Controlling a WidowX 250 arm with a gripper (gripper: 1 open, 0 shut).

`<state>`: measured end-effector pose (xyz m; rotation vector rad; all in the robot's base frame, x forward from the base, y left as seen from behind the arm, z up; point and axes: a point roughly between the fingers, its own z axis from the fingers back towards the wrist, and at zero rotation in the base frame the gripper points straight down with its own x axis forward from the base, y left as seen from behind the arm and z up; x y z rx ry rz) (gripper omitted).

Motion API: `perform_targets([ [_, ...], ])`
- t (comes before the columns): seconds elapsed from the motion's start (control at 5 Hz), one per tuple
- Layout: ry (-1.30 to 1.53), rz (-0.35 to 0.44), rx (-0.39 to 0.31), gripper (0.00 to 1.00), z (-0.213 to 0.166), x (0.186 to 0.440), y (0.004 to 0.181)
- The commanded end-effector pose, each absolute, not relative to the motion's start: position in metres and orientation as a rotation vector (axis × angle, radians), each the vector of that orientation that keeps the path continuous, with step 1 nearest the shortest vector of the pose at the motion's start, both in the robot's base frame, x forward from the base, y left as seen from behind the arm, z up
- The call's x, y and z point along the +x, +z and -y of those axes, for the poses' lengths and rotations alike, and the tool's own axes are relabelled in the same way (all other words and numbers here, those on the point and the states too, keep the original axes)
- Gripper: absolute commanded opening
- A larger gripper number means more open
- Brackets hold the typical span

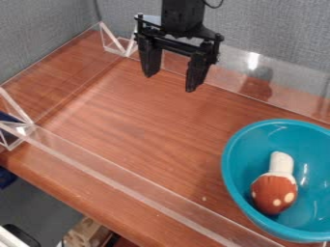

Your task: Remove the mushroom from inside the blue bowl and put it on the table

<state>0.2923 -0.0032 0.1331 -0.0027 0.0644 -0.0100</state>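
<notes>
Lying in the frame-cropped blue bowl (240, 174), the mushroom (275, 186); claw (173, 74) spread apart.

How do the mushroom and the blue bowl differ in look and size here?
The mushroom is small, the blue bowl far larger. The mushroom has a reddish-brown cap and cream stem; the bowl is plain teal. The mushroom lies inside the bowl; the bowl sits on the table.

Even, fairly bright light falls from above, laying pale glare streaks on the polished table (142, 106). The picture is small and soft, with faint shadows.
</notes>
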Motion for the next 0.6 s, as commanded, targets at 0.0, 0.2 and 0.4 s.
perform_targets([
  [0.0, -0.018, -0.076, -0.006, 1.0, 0.006, 0.292, 0.128],
  [0.2, -0.051, -0.075, -0.015, 1.0, 0.018, 0.29, 0.122],
  [0.4, -0.108, -0.062, -0.029, 1.0, 0.038, 0.291, 0.117],
])
